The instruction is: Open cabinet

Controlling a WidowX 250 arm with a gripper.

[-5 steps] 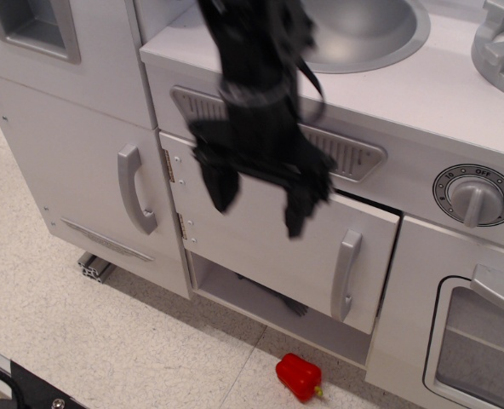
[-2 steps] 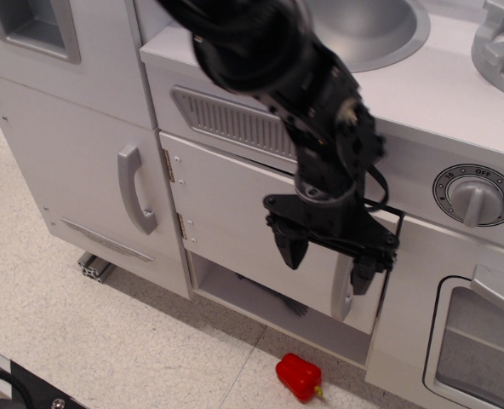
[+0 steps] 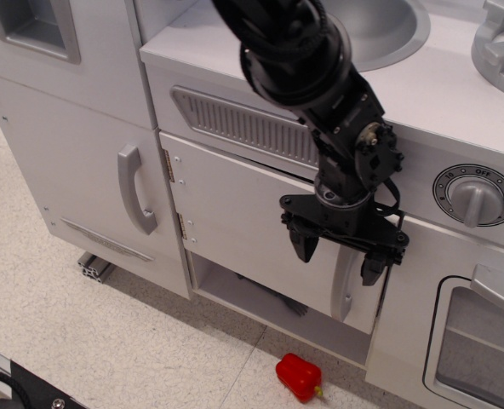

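The cabinet door (image 3: 235, 226) is a wide flat white panel under the grey vent, hinged at its left with two metal hinges (image 3: 169, 166). It stands slightly ajar at its right edge, and a dark gap shows behind the top right corner. Its small vertical grey handle (image 3: 344, 290) is near the right edge. My black gripper (image 3: 337, 256) is open, pointing down in front of the door's right end, with one finger on either side of the handle's top. It holds nothing. The shelf (image 3: 235, 298) shows below the door.
A taller narrow white door with a grey handle (image 3: 135, 189) stands to the left. The windowed oven door (image 3: 482, 349) and a timer knob (image 3: 473, 198) are to the right. A red toy pepper (image 3: 299, 377) lies on the floor below. A sink (image 3: 380, 30) is on top.
The arm swung from the door's upper middle down and right to the handle. In the last half second it shifted slightly further right and settled around the handle's top. The door has not moved.
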